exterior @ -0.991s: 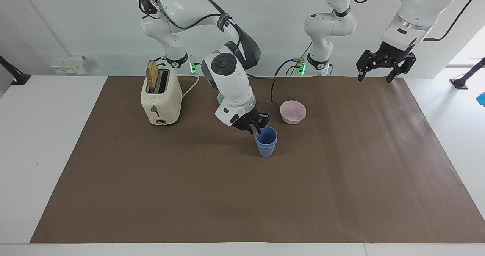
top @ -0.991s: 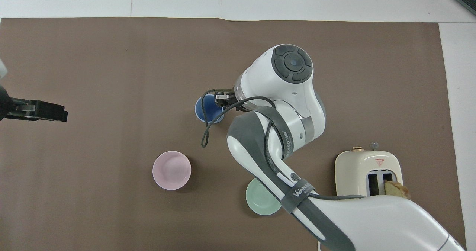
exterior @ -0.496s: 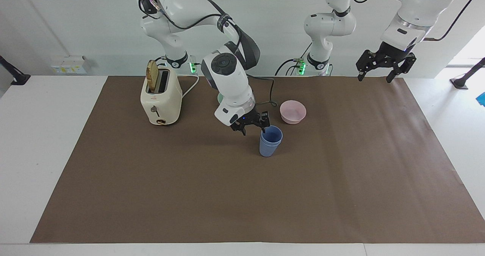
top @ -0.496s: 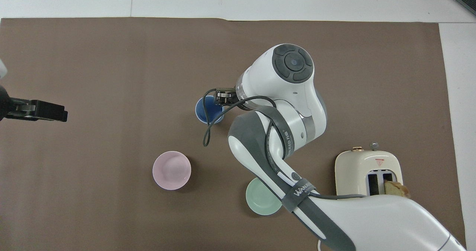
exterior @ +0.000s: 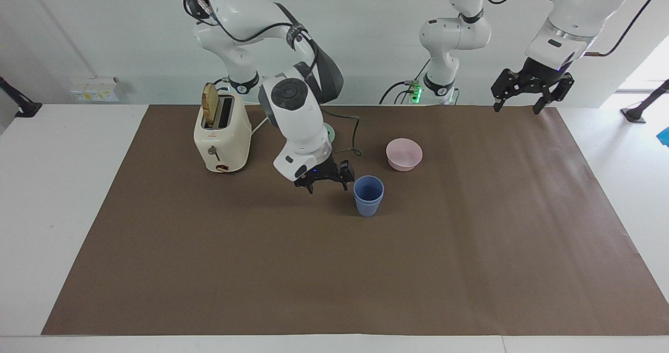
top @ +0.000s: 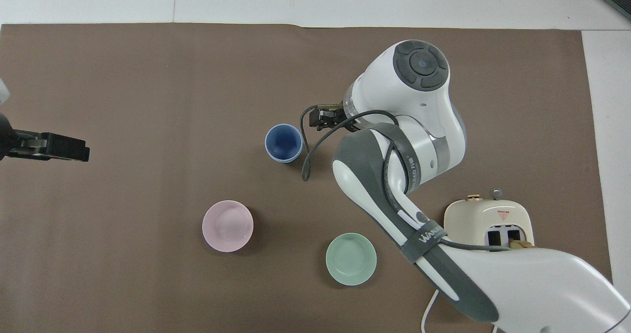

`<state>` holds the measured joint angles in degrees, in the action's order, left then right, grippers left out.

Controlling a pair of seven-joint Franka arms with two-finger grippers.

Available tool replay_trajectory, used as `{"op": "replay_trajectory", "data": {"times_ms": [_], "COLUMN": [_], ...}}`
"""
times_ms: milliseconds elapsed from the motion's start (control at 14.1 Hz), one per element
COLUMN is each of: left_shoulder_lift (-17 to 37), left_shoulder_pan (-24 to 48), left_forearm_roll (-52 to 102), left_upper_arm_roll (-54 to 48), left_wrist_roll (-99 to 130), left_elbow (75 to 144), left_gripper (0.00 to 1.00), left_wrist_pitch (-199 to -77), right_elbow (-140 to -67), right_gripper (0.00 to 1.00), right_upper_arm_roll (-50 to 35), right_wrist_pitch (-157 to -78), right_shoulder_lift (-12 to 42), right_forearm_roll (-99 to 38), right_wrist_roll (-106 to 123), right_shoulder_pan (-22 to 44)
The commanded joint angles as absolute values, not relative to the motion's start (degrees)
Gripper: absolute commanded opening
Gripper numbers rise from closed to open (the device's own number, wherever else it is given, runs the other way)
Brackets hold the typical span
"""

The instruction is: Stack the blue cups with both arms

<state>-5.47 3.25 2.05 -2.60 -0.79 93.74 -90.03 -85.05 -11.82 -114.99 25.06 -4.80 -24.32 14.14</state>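
Reading across the facing view. The toaster [exterior: 222, 133] is sitting at about 10 o'clock on the brown mat [exterior: 209, 269], well apart from the action; ignore it.

The right claw [exterior: 327, 184] is hovering low over the mat, just beside the blue cups [exterior: 368, 196], at their 9 o'clock. Its fingers are spread wide and holding nothing, and none is touching the cups.

The cups are standing upright near the mat's centre, one nested in the other, two rims showing. So stacking looks done; I judge the step in hand is getting that claw clear.

- Take it up first, then sideways, so no finger is clipping the rim.
- Keep the fingers spread; don't close near the stack.
- Watch the cable loop [top: 305, 150] hanging beside the cups in the overhead view. It could snag and tip them.

The pink bowl [exterior: 404, 154] is sitting at the cups' 1 o'clock, nearer the robots, apart from them.

The left claw [exterior: 516, 107] is waiting raised over the mat's 2 o'clock corner, fingers open, empty.
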Motion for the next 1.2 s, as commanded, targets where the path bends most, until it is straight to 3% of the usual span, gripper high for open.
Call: {"op": "replay_trajectory", "data": {"times_ms": [0,566,1133], "left_shoulder_lift": [-5.8,-5.8,-5.8], "left_shoulder_pan": [2.29,2.37,2.29], "left_forearm_roll": [1.32,1.32,1.32], "left_upper_arm_roll": [-3.16,-3.16,-3.16], "left_wrist_roll": [-1.23,-1.23,-1.23], "left_elbow": [92.99,92.99,92.99], "left_gripper": [1.0,1.0,1.0], "left_wrist_pitch": [-88.59,-88.59,-88.68], "right_elbow": [-85.08,-85.08,-85.17], "right_gripper": [1.0,1.0,1.0], "right_upper_arm_roll": [-12.3,-11.95,-8.36], "right_wrist_pitch": [-109.88,-97.83,-92.99], "right_shoulder_lift": [21.46,12.67,5.02], "right_forearm_roll": [-4.04,0.7,3.34], "right_wrist_roll": [-17.0,-6.6,-5.54], "right_shoulder_pan": [8.72,-4.38,-6.59]}}
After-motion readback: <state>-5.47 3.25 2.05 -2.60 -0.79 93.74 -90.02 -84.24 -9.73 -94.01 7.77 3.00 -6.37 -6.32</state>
